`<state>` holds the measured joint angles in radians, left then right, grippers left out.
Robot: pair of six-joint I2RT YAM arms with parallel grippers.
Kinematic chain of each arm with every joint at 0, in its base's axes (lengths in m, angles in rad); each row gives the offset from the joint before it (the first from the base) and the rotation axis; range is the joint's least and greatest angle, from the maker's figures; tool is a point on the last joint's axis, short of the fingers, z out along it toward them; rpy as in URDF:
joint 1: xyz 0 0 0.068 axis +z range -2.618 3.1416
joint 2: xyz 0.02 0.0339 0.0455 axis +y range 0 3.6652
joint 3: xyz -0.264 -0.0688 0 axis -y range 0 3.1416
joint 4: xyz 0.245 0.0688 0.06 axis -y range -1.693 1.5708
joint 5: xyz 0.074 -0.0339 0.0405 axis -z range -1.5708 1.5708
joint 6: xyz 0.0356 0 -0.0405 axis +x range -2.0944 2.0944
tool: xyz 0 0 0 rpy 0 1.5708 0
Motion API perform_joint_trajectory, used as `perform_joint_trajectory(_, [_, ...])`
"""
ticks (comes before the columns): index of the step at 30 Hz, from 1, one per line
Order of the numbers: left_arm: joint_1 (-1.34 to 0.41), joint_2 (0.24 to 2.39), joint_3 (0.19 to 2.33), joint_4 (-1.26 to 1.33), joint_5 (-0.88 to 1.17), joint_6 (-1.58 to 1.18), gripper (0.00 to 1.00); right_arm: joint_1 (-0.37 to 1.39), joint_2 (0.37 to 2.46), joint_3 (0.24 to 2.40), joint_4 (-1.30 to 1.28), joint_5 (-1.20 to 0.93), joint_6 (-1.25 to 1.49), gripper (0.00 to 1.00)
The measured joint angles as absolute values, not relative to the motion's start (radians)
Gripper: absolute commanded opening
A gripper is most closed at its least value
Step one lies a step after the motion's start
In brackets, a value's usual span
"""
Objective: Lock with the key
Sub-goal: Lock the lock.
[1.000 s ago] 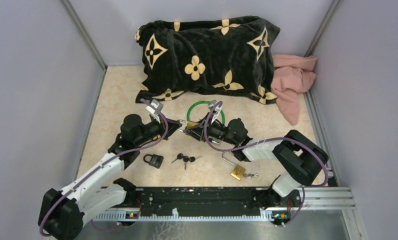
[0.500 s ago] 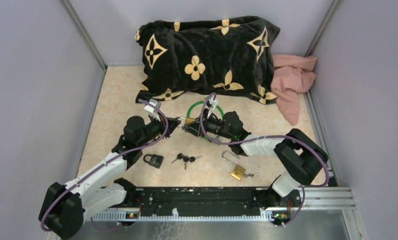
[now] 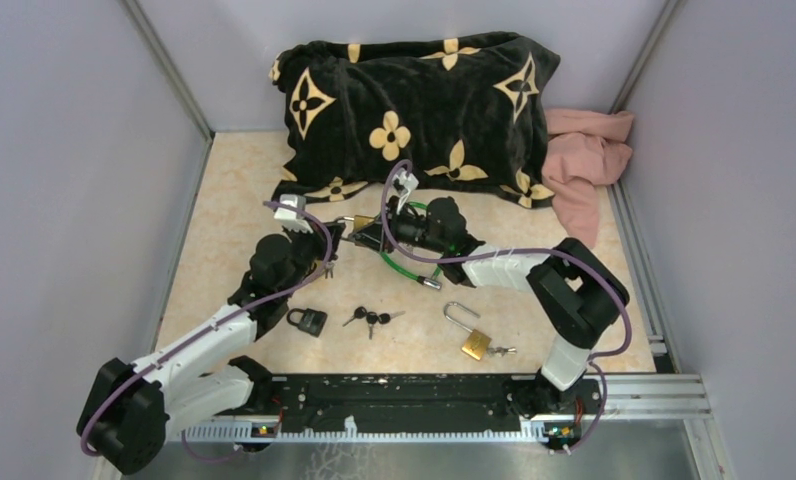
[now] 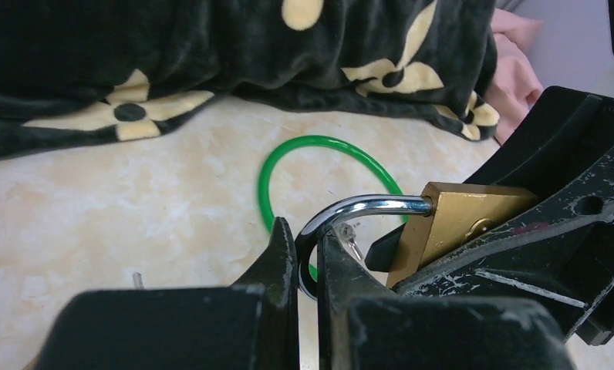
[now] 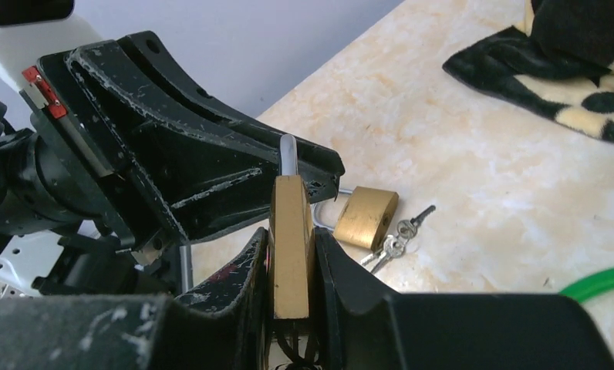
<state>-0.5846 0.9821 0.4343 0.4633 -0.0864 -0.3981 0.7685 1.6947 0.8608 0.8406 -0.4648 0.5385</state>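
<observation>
Table (image 3: 234, 200) by pillow (image 3: 414, 100) edge: L gripper (image 4: 308, 240) tight on shackle (image 4: 366, 206), R gripper (image 5: 291, 240) tight on padlock (image 5: 291, 216)

Over the last second both arms carried the brass padlock (image 3: 360, 224) with its steel shackle from the tabletop's middle toward the far edge and a little to the left. The left gripper (image 3: 336, 240) moved forward and slightly leftward with it. The right gripper (image 3: 376, 228) followed, and its arm's elbow swung inward from the right edge. That arm came to lie across the green plastic ring (image 4: 319, 141), which 1 second earlier had shown only its far half from above.
</observation>
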Motion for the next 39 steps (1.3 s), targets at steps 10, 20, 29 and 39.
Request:
perform_joint_trajectory(10, [-0.591, 0.984, 0.433, 0.5, -0.186, -0.402, 0.0, 0.759, 1.768, 0.949, 0.849, -0.517, 0.536, 0.0])
perform_joint_trajectory(20, [-0.477, 0.886, 0.433, 0.486, 0.216, -0.416, 0.1, 0.738, 1.612, 0.913, 0.722, -0.599, 0.493, 0.0])
perform_joint_trajectory(29, [-0.439, 0.721, 0.434, 0.498, 0.754, -0.429, 0.31, 0.761, 1.322, 0.797, 0.604, -0.774, 0.423, 0.0])
perform_joint_trajectory(39, [-0.441, 0.718, 0.429, 0.537, 0.979, -0.509, 0.0, 0.808, 1.237, 0.778, 0.48, -0.817, 0.367, 0.0])
